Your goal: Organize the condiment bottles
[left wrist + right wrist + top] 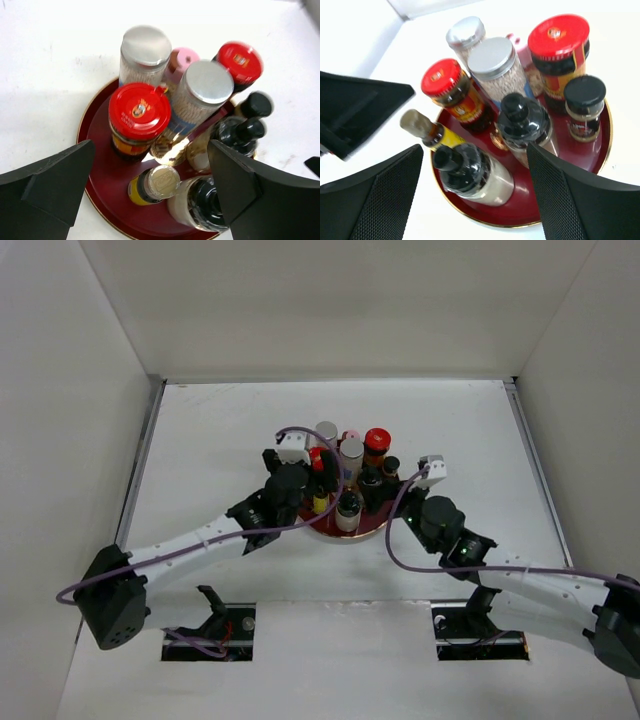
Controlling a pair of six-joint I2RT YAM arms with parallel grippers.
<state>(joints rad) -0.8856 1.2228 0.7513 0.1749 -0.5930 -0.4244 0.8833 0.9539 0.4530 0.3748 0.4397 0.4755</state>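
While both pincers hang spread wide with nothing in them, the left gripper [151, 150] over the left rim of the dark red plate [581, 156] and the right gripper [475, 150] at its right side, nine condiment bottles [349, 480] crowd that one plate. There are two red-lidded jars [558, 35], two silver-capped cylinders [492, 57], one pink-capped bottle [182, 59], three black-capped ones [584, 91] and one small yellow bottle [441, 138]. All stand upright on the plate, long axis vertical and caps up. The silver and pink caps are at its far side, the yellow bottle at its near left.
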